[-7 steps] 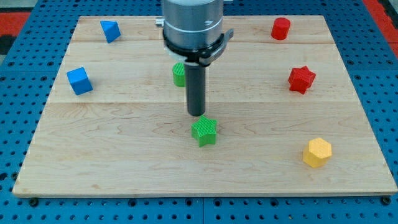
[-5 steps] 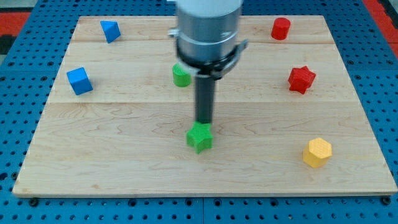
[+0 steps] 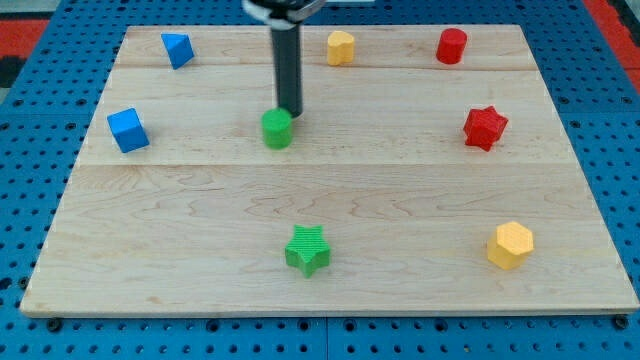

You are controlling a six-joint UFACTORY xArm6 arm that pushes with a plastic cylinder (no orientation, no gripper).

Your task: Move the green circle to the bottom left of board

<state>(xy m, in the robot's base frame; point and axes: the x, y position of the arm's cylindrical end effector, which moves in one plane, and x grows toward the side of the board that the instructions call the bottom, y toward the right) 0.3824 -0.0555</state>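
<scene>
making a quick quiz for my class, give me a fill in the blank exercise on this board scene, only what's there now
1. My tip sits just above and right of the green ____.
2. The green star lies toward the view's ____ from the green circle.
3. The number of red blocks on the board is ____.
4. The block in the view's bottom right corner area is coloured ____.

Missing words: circle; bottom; two; yellow
</scene>
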